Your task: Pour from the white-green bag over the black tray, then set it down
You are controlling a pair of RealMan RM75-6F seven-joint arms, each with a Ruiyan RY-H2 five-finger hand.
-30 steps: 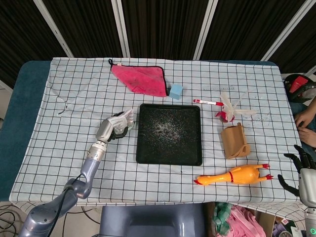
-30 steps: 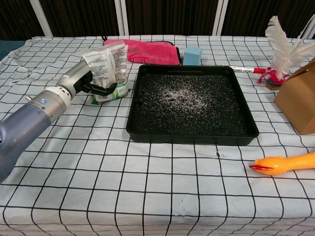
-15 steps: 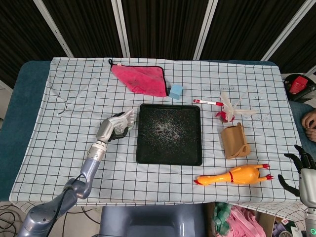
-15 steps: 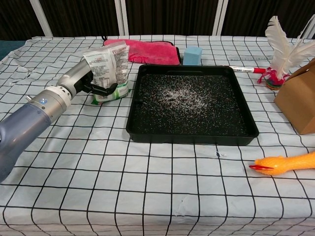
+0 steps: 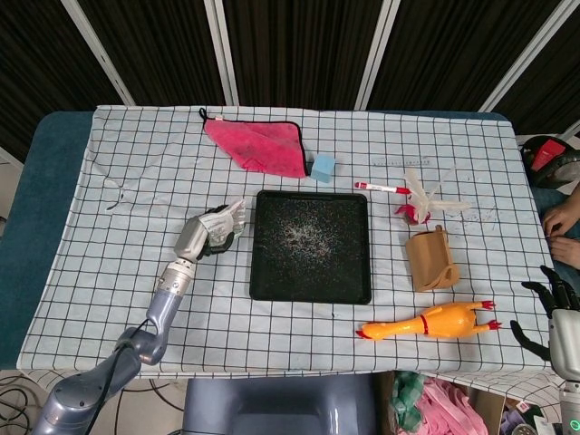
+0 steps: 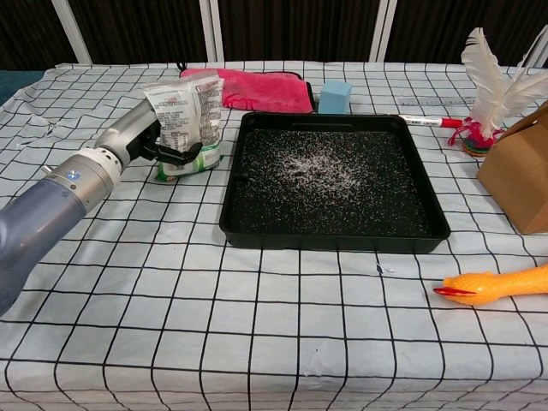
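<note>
The white-green bag stands upright on the cloth just left of the black tray. My left hand grips the bag from its left side, fingers wrapped round its lower half; the head view shows the same hand and bag beside the tray. White grains lie scattered over the tray's floor, thickest near the middle. My right hand hangs off the table's right edge in the head view, fingers spread and holding nothing.
A pink cloth and a blue block lie behind the tray. To the right are a marker pen, a feather toy, a brown paper bag and a rubber chicken.
My left hand and the bag have stayed in place beside the tray. Nothing else has moved either.
</note>
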